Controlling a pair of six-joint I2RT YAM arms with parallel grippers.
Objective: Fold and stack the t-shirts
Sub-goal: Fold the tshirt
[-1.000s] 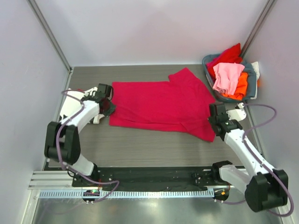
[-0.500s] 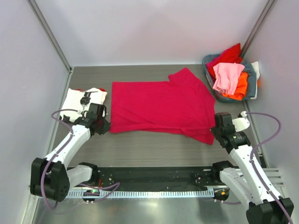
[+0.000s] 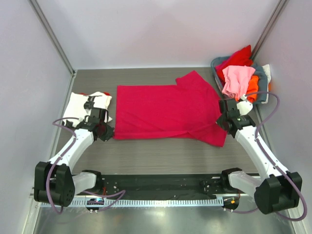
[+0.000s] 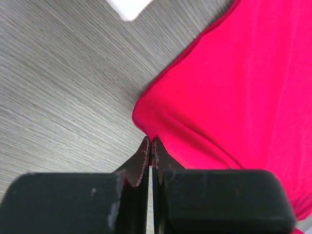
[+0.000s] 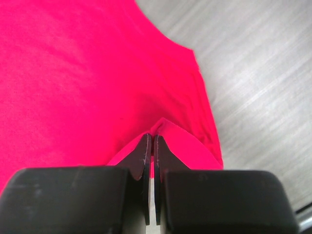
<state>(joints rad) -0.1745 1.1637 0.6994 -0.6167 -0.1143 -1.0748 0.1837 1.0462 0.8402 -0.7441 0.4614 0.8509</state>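
- Over the last half second the right pincer [image 3: 225, 118] has kept hold of the right edge of the crimson t-shirt [image 3: 165, 109].
- The shirt lies spread across the middle of the bench [image 3: 161, 156], and the right pincer is clenched on a raised fold of it.
- The left pincer [image 3: 103, 130], its fingers pressed together, nips the shirt's near-left corner.
- A white t-shirt [image 3: 78, 103] lies at the left.
- Other tees [image 3: 237, 80] fill the basket [image 3: 262, 80] at the far right.

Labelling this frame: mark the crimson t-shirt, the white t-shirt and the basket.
crimson t-shirt [image 3: 165, 109], top view, middle of its body.
white t-shirt [image 3: 79, 103], top view, bare left part.
basket [image 3: 262, 78], top view, right rim.
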